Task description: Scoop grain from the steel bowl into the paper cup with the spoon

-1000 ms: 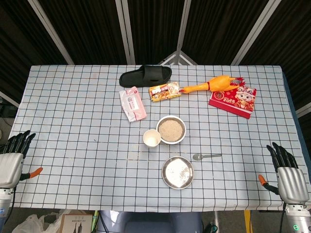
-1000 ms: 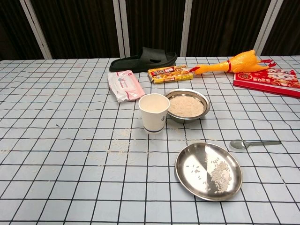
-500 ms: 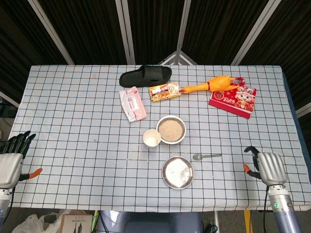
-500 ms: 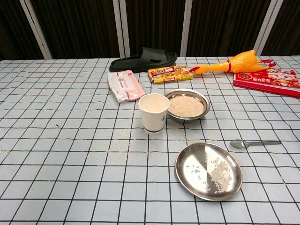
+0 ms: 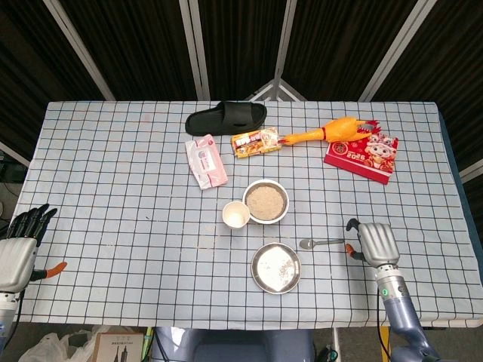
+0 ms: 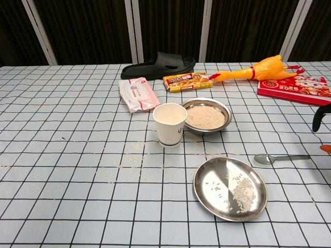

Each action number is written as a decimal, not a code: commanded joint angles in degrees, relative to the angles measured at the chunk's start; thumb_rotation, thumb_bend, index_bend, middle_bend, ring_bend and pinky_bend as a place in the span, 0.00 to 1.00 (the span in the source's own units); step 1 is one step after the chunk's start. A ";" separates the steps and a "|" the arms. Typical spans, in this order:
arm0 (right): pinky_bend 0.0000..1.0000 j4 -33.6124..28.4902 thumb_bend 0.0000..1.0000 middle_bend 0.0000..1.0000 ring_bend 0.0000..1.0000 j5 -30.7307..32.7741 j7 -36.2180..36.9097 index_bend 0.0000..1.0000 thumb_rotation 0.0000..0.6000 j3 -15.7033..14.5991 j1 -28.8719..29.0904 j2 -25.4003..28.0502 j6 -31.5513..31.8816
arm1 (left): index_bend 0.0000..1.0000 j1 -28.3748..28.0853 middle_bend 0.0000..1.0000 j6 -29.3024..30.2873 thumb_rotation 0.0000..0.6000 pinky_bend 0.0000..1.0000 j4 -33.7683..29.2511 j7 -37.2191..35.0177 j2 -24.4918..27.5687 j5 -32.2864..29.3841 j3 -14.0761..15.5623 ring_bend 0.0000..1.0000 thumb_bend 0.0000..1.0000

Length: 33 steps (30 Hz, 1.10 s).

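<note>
The steel bowl (image 5: pixel 266 201) (image 6: pixel 206 115) holds pale grain and sits mid-table. Touching its left side stands the white paper cup (image 5: pixel 236 215) (image 6: pixel 169 124), upright. The metal spoon (image 5: pixel 321 243) (image 6: pixel 280 158) lies flat on the cloth to the right, bowl end pointing left. My right hand (image 5: pixel 373 242) hovers just right of the spoon's handle end and holds nothing; in the chest view only a dark finger and the orange thumb tip of the right hand (image 6: pixel 321 124) show at the right edge, apart from each other. At the table's left edge, my left hand (image 5: pixel 18 247) hovers with fingers stretched out, empty.
A shallow steel plate (image 5: pixel 275 267) (image 6: pixel 230 188) with a few grains sits in front of the bowl. A pink wipes pack (image 5: pixel 205 161), black slipper (image 5: pixel 226 118), snack box (image 5: pixel 256 142), rubber chicken (image 5: pixel 330 131) and red booklet (image 5: pixel 362 155) lie behind. Loose grains dot the cloth near the cup.
My right hand has moved from the table's right front corner leftward and inward, ending beside the spoon's handle. The left hand and all objects stayed still.
</note>
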 commanded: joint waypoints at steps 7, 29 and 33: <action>1.00 3.92 0.35 0.90 0.98 2.27 -0.72 0.49 1.00 -0.25 1.59 -3.89 -1.63 | 0.00 -0.11 0.00 -0.34 1.00 0.00 -0.18 0.06 0.01 -0.36 -0.03 0.00 0.00; 1.00 10.17 0.36 0.90 0.98 3.36 -1.30 0.52 1.00 -1.00 3.26 -8.50 -2.26 | 0.00 -0.18 0.00 -0.60 1.00 0.00 -0.51 0.09 0.09 -0.65 0.00 0.00 0.00; 1.00 10.54 0.37 0.90 0.98 3.62 -1.47 0.52 1.00 -1.11 3.43 -8.80 -2.39 | 0.00 -0.21 0.00 -0.71 1.00 0.00 -0.51 0.02 0.11 -0.75 -0.01 0.00 0.00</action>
